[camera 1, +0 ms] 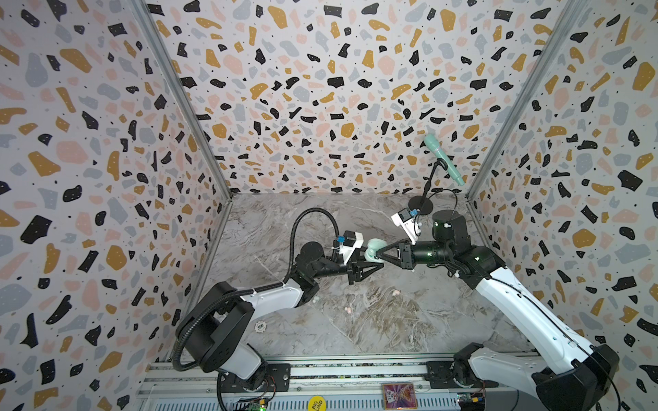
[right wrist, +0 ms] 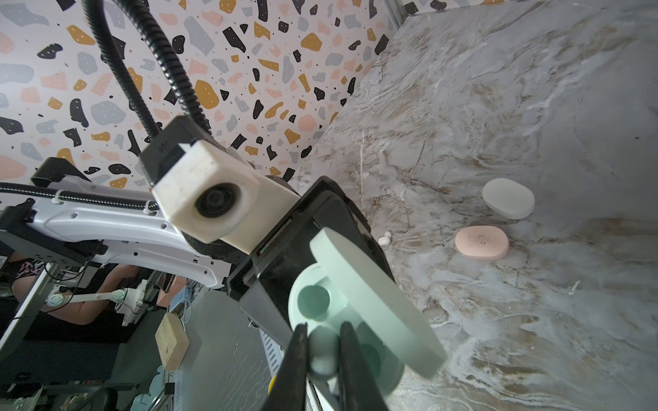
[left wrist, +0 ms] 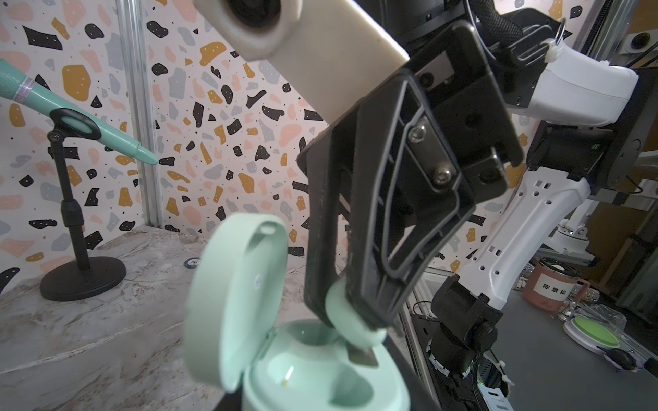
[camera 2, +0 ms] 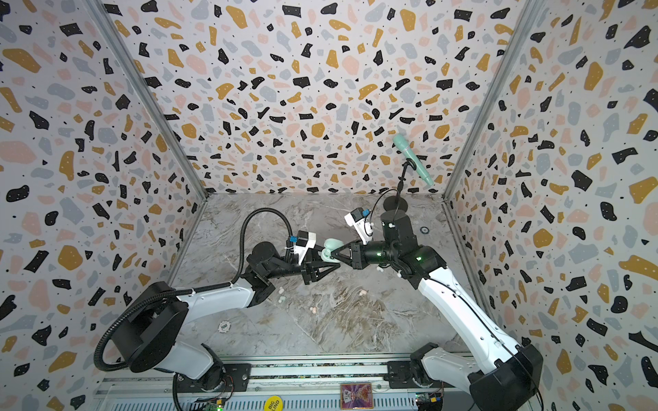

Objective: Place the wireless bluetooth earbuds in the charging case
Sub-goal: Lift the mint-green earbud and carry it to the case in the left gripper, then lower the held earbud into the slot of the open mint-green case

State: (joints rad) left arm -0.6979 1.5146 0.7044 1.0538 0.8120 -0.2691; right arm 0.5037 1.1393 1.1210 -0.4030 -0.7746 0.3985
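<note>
The mint green charging case (left wrist: 302, 377) is held above the table with its lid (left wrist: 235, 302) swung open, and my left gripper (camera 1: 378, 265) is shut on its base. My right gripper (right wrist: 322, 356) is shut on a mint green earbud (right wrist: 322, 350), which hangs just over the case's wells (right wrist: 313, 297). In the left wrist view that earbud (left wrist: 350, 320) sits between the right fingers (left wrist: 370, 227), touching the case's rim. In both top views the two grippers meet at the case (camera 2: 331, 245) mid-table. Loose pale earbuds (camera 1: 349, 310) (camera 1: 395, 292) lie on the marble.
A pink case (right wrist: 481, 242) and a whitish case (right wrist: 508, 198) lie shut on the table, with a white earbud (right wrist: 384, 237) near them. A mint microphone (camera 1: 443, 160) on a black stand (camera 1: 420, 204) occupies the back right. A poker chip (camera 1: 260, 325) lies at front left.
</note>
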